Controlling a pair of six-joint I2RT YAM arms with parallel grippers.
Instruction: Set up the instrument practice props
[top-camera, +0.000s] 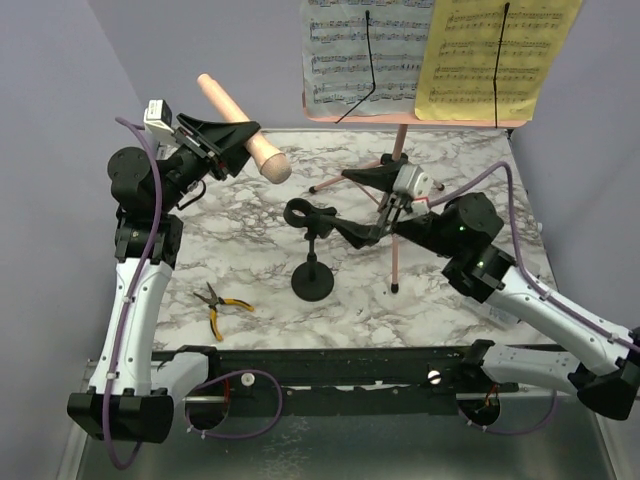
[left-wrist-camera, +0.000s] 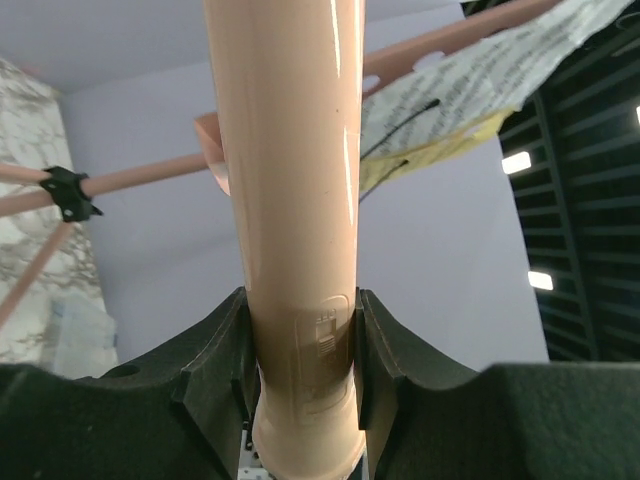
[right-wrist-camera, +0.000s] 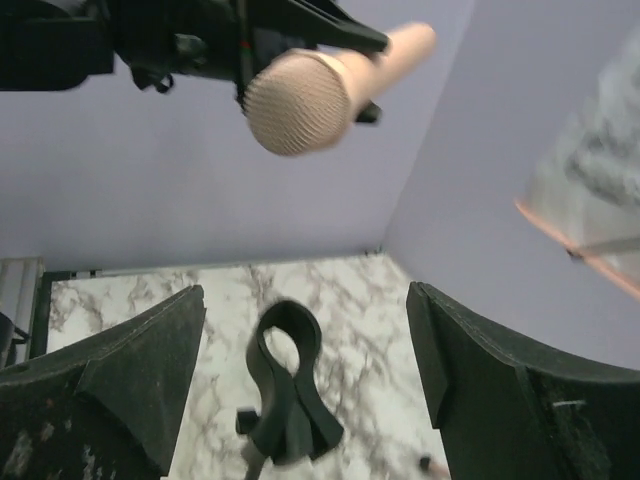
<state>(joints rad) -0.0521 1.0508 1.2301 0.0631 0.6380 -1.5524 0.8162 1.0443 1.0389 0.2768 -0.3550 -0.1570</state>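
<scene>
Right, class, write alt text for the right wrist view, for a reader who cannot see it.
A beige toy microphone, gripped by the left gripper, hangs mesh head first above the black mic stand's clip. The clip shows between the open fingers of the right gripper, over a marble table with lilac walls behind.

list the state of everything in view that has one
toy microphone, held off the table in the left claw
left claw, shut on the toy microphone
mic stand, upright on the table, clip empty
right claw, open, facing the mic stand's clip, gripping nothing
music stand, upright, two pages on its desk
pliers, lying flat on the table, untouched
</scene>
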